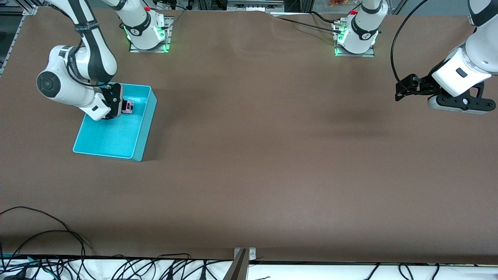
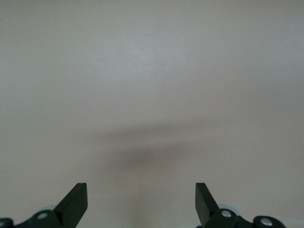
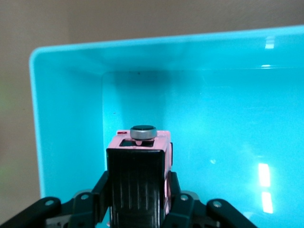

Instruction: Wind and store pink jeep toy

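Note:
My right gripper (image 1: 123, 105) is shut on the pink jeep toy (image 1: 128, 107) and holds it inside the turquoise bin (image 1: 146, 116), over the part of the bin nearest the robot bases. In the right wrist view the jeep (image 3: 142, 166) shows its ribbed black roof between my fingers, with a dark round knob at its end, over the bin's floor (image 3: 228, 142). My left gripper (image 1: 402, 91) is open and empty, up in the air over bare table at the left arm's end. Its two fingertips (image 2: 76, 199) stand wide apart in the left wrist view.
The brown table (image 1: 272, 155) stretches between the bin and the left arm. Cables (image 1: 58, 241) lie along the table's edge nearest the front camera. A metal bracket (image 1: 243, 260) stands at the middle of that edge.

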